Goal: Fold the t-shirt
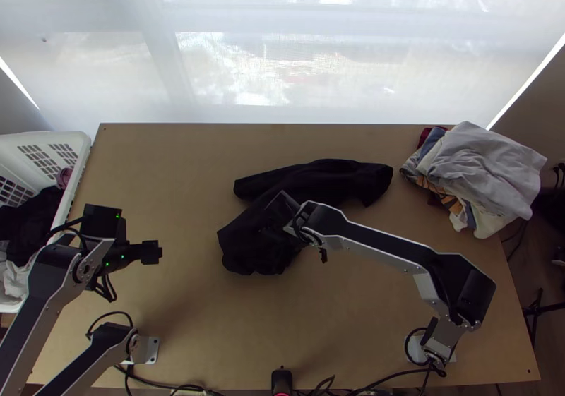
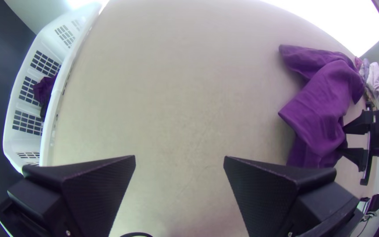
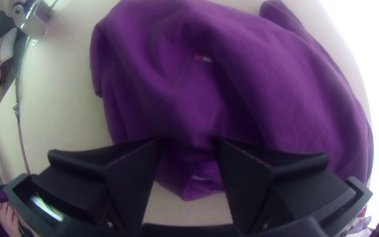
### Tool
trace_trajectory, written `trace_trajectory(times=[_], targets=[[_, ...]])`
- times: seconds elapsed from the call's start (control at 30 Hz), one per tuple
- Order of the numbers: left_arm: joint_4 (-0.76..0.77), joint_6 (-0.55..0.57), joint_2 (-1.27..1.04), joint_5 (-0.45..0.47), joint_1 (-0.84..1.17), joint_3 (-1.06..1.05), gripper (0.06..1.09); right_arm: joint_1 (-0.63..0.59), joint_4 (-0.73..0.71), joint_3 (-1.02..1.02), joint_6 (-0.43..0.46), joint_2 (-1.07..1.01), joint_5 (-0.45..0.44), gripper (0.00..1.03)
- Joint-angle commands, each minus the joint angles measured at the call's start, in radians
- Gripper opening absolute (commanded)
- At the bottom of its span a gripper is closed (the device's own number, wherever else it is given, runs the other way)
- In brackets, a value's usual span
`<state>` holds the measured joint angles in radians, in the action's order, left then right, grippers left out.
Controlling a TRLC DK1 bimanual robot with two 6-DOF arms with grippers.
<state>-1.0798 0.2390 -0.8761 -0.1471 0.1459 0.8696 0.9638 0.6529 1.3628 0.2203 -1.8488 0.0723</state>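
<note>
Across the middle of the light wooden table (image 1: 176, 184), the dark cloth t-shirt (image 1: 247, 241) lay bunched, its narrow far part stretching sideways. The black right gripper (image 3: 187, 142) stood over the near, rumpled part, its fingers parted, cloth visible between them; whether they touched it, I could not tell. The black left gripper (image 2: 179, 159) was spread wide, well apart from the shirt, with nothing in its grasp.

The cloth looked soft and light, likely to sag limply and crease rather than break. A pinch in the bunched middle would probably have lifted several layers together; a loose outer edge or corner offered the better hold. The small red-and-white label (image 3: 204, 58) perhaps marked the neck or a seam, a useful guide for choosing matching corners to draw apart
</note>
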Motion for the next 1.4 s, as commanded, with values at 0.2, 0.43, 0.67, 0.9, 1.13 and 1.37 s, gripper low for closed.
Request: trace_trajectory(times=[0.2,0.43,0.67,0.9,1.13,1.37], targets=[[0.003,0.0,-0.012,0.001,0.001,0.008,1.04,-0.002,-0.006,0.068,0.008,0.023,0.014,0.03],[0.008,0.003,-0.012,0.003,0.011,0.019,1.04,-0.011,0.071,0.286,0.04,0.092,-0.003,0.03],[0.011,0.006,-0.008,0.003,0.015,0.031,1.04,0.044,0.129,0.618,0.157,0.097,-0.138,0.03],[0.009,0.011,0.009,0.004,0.015,0.045,1.04,0.135,0.076,0.953,0.303,0.008,-0.266,0.03],[-0.003,0.016,0.034,0.012,0.034,0.04,1.04,0.144,-0.125,0.981,0.435,0.003,-0.365,0.03],[-0.005,0.01,0.023,0.011,0.09,0.029,1.04,0.052,-0.141,0.944,0.426,0.037,-0.419,0.03]])
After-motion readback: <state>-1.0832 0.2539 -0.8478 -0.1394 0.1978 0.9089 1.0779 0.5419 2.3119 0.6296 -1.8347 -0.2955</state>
